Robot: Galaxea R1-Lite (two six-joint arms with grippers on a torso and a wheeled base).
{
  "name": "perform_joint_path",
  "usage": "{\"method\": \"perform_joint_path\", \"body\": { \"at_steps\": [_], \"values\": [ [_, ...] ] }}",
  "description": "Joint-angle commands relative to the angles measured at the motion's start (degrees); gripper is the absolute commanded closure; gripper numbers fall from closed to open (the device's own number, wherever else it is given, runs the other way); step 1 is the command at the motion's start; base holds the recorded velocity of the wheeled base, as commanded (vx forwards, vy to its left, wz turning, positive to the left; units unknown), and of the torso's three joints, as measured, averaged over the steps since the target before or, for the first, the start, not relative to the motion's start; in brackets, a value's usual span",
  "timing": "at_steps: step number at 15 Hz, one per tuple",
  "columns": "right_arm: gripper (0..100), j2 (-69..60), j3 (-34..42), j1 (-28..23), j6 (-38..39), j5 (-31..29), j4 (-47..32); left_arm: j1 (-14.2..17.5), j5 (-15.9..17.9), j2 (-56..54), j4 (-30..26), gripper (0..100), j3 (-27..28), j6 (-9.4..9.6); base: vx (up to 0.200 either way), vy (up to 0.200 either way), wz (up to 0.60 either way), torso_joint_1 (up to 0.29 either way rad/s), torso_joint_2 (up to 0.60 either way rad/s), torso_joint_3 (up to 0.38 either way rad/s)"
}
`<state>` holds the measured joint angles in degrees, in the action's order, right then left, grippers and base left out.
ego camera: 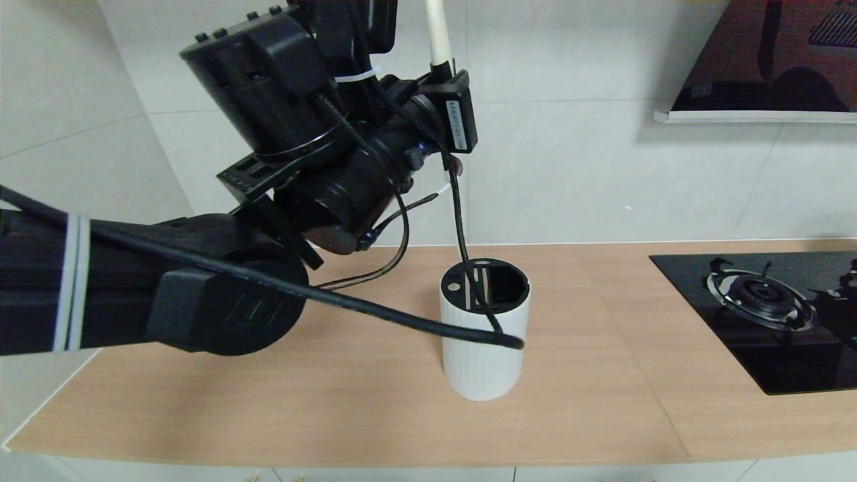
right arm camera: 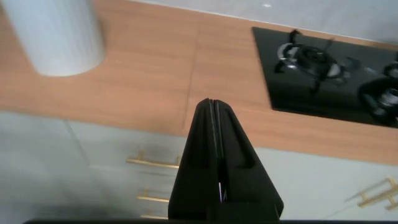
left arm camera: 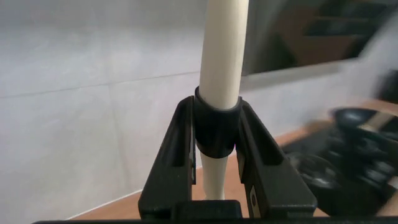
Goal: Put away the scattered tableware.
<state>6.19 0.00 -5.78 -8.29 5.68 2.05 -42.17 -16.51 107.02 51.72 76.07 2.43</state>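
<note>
We record a long wooden worktop (ego camera: pixel 335 402) running along a pale tiled wall. A black glass hob (ego camera: pixel 790 321) is set into its right end, with two burner rings in sight.

Near the middle of the worktop a white ribbed holder (ego camera: pixel 485 348) stands upright. Its black top insert is divided into compartments, and we see nothing standing in the ones that face us.

The left pincer (left arm camera: pixel 216 134) is raised well above the worktop, in front of the wall. Its two fingers are clamped on a cream utensil (ego camera: pixel 438 30), gripping it at a black collar (left arm camera: pixel 216 121) round the shaft. The utensil stands roughly upright, apart from the holder and clear of the worktop. Only the shaft can be seen, so we cannot tell what sort of utensil it is.

The right pincer (right arm camera: pixel 213 109) hangs over the front edge of the worktop, fingers pressed together and holding nothing. Cupboard fronts with brass-coloured handles (right arm camera: pixel 152 163) lie beneath it.
</note>
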Motion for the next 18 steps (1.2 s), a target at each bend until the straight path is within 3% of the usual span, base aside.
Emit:
{"method": "perform_joint_path", "body": {
  "at_steps": [1,5,9,13,18],
  "values": [
    [100,-0.5,0.0,-0.1,0.4,-0.4,-0.1,-0.4,-4.1,4.3,-3.1,100,4.5,0.3,0.0,0.0,0.0,0.0,0.0,0.0],
    [100,-0.5,0.0,-0.1,0.9,-0.5,-1.2,-1.7,-8.5,11.0,-3.8,100,9.0,2.23,0.0,0.0,0.0,0.0,0.0,0.0],
    [100,-0.5,0.0,-0.1,1.0,-0.5,-1.2,-1.2,-8.4,14.4,-1.5,100,9.6,2.32,0.0,0.0,0.0,0.0,0.0,0.0],
    [100,-0.5,0.0,0.0,0.9,-0.5,-1.2,-0.2,-8.2,18.0,-1.2,100,15.7,2.32,0.0,0.0,0.0,0.0,0.0,0.0],
    [100,-0.5,0.0,0.0,0.9,-0.5,-1.2,1.2,-8.5,19.4,-1.1,100,16.0,2.23,0.0,0.0,0.0,0.0,0.0,0.0]
  ]
}}
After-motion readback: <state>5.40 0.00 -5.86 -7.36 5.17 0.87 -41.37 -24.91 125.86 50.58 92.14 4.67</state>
